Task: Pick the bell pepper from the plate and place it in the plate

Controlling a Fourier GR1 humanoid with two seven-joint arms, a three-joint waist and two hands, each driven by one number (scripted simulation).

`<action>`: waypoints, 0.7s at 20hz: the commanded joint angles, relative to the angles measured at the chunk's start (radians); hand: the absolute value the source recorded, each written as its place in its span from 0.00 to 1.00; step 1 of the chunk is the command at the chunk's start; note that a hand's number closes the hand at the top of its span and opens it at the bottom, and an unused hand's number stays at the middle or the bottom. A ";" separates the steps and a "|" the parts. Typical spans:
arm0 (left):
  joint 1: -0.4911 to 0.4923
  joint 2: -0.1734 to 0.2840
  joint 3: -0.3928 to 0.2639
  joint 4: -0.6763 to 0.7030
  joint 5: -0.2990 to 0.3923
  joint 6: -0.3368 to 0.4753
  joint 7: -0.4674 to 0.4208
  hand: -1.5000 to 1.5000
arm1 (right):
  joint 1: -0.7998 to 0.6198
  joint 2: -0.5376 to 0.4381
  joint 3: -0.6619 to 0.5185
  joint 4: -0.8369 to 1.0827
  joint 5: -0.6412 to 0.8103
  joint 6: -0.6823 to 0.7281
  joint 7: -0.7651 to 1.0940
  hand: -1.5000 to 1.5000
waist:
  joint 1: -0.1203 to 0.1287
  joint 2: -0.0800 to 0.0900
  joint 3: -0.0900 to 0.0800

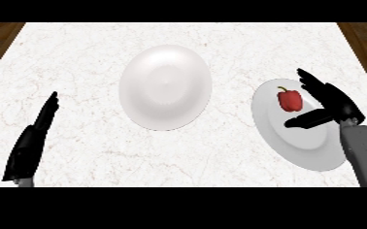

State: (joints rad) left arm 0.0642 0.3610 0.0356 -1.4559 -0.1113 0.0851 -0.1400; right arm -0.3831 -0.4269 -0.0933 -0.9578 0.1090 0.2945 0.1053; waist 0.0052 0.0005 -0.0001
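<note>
While the left hand (28, 145) is resting at the view's lower left, fingers straight and released, nothing in it, the right hand (326, 107) is hovering over the right plate (301, 148) w/ fingers and thumb spread open, not yet grasping. Red bell pepper (290, 100) is lying on that plate's far part, just beside the fingers. Farther back, an empty white plate (165, 87) is sitting mid-table (79, 53), well apart.

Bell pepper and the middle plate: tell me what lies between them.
In the head view, only the right plate's rim and bare marble counter separate the bell pepper from the middle plate.
</note>
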 commanded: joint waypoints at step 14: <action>0.014 -0.034 0.097 -0.002 -0.048 -0.094 -0.020 0.50 | -0.069 0.056 -0.050 0.114 0.081 -0.069 -0.150 1.00 | 0.000 0.000 0.000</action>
State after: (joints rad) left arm 0.0678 0.3285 0.1026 -1.4885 -0.1544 0.0195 -0.1166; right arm -0.4371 -0.3914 -0.1362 -0.8433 0.1746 0.2578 -0.0539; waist 0.0051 0.0001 -0.0001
